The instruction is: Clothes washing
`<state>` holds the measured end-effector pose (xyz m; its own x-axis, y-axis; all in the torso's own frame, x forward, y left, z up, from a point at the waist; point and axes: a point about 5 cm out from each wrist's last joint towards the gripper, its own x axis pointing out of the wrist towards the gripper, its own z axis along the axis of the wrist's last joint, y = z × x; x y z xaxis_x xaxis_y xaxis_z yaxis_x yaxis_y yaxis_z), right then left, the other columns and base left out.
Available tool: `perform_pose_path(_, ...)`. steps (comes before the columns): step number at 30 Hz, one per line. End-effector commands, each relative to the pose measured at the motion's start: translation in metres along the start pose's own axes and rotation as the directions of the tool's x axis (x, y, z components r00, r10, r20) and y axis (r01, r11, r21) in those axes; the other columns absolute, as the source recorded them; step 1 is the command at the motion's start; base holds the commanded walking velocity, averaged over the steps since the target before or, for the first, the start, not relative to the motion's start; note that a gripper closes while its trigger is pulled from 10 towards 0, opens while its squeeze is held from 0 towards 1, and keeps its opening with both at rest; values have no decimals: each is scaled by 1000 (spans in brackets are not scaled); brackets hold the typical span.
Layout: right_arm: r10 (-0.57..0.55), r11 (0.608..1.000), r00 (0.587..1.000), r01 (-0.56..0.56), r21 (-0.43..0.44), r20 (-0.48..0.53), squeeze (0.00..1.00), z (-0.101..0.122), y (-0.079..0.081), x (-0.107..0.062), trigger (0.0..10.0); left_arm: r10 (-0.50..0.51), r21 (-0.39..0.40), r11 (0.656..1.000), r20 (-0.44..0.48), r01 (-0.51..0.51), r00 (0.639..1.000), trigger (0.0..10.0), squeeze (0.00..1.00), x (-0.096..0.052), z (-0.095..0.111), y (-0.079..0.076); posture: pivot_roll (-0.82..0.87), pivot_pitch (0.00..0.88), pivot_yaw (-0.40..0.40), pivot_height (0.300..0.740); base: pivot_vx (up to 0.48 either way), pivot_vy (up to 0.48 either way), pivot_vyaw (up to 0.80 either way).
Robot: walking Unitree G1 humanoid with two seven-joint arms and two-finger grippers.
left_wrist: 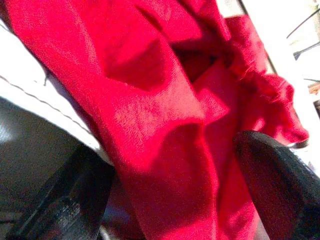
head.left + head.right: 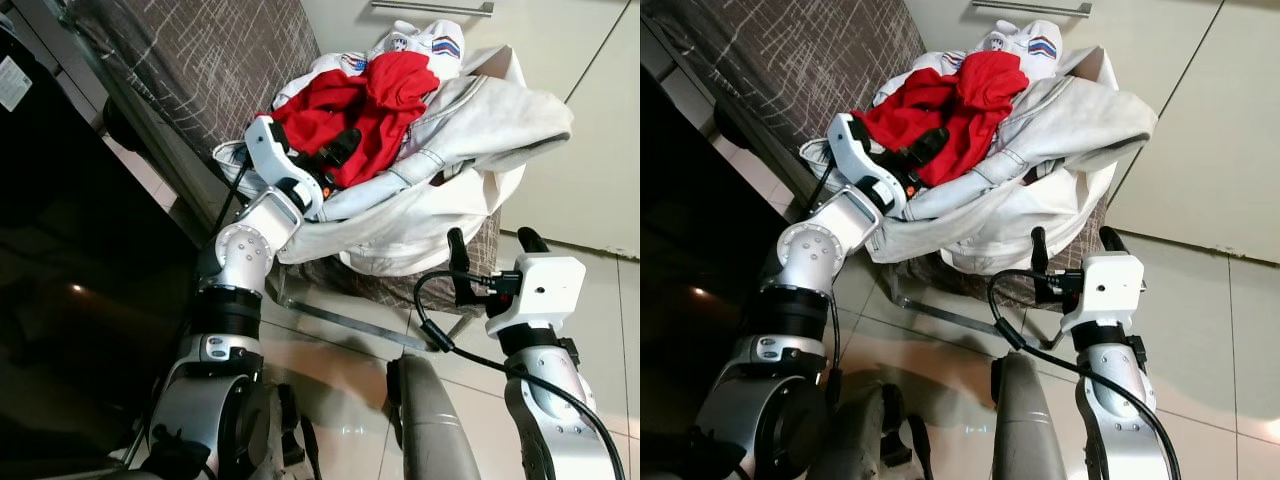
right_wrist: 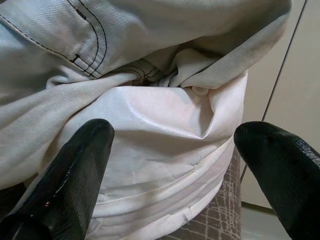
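Our left pincer (image 2: 335,150) is raised into the chair (image 2: 200,60) pile, fingers wide around the red cloth (image 2: 385,95). Right pincer (image 2: 492,245) is wide, just below the white jacket (image 2: 470,130).

**Red on white, over brown weave**

The red garment (image 2: 375,105) is a plain bright red, lying on top of the off-white jacket (image 2: 470,130), whose seams are stitched in dark thread. Behind the red garment, a white piece (image 2: 420,42) carries a small red, white and blue stripe patch. Under the jacket, the chair (image 2: 200,60) is brown-grey with pale criss-cross lines. Below the jacket, the floor tiles (image 2: 340,390) look glossy cream, though glare makes the tone uncertain.
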<state>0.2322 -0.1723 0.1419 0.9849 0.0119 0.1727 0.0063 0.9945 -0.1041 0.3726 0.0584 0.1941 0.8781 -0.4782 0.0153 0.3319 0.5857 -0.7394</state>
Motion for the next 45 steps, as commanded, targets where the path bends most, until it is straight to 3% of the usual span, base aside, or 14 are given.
perform_pose_path(1,3,1000,1000,-3,-3,-9,0,-3,2,-1,10000,-107,-53,993,-69,104,992,0,0,17,-33,-41,-330,192,136,655,0,0,0)
perform_pose_path(9,6,1000,1000,-6,3,-3,0,-3,4,3,10000,-110,6,994,-48,110,993,0,0,20,-36,-34,-326,187,137,655,0,0,0)
perform_pose_path(19,-28,999,1000,28,-31,-10,0,-3,2,7,10000,-139,-60,989,5,139,990,0,0,19,-34,-32,-326,179,135,655,0,0,0)
perform_pose_path(30,-32,998,999,31,-50,-19,0,-5,4,12,10000,-138,-3,990,-14,138,990,0,0,17,-36,-26,-317,149,134,655,0,0,0)
perform_pose_path(36,-33,998,999,32,-49,-12,0,-4,7,16,10000,-139,-21,990,-8,138,990,0,0,16,-34,-25,-314,142,135,655,0,0,0)
perform_pose_path(42,-1,1000,1000,1,5,-16,0,-4,12,18,10000,-150,80,986,5,149,989,0,0,13,-27,-23,-314,142,135,655,0,0,0)
perform_pose_path(44,25,999,1000,-25,42,-13,0,-3,14,19,10000,-222,293,934,25,205,975,0,0,7,-12,-33,-303,132,139,665,0,0,0)
perform_pose_path(45,25,999,1000,-25,42,-13,0,-3,14,19,10000,-222,293,934,25,205,975,0,0,7,-12,-33,-303,132,139,665,0,0,0)
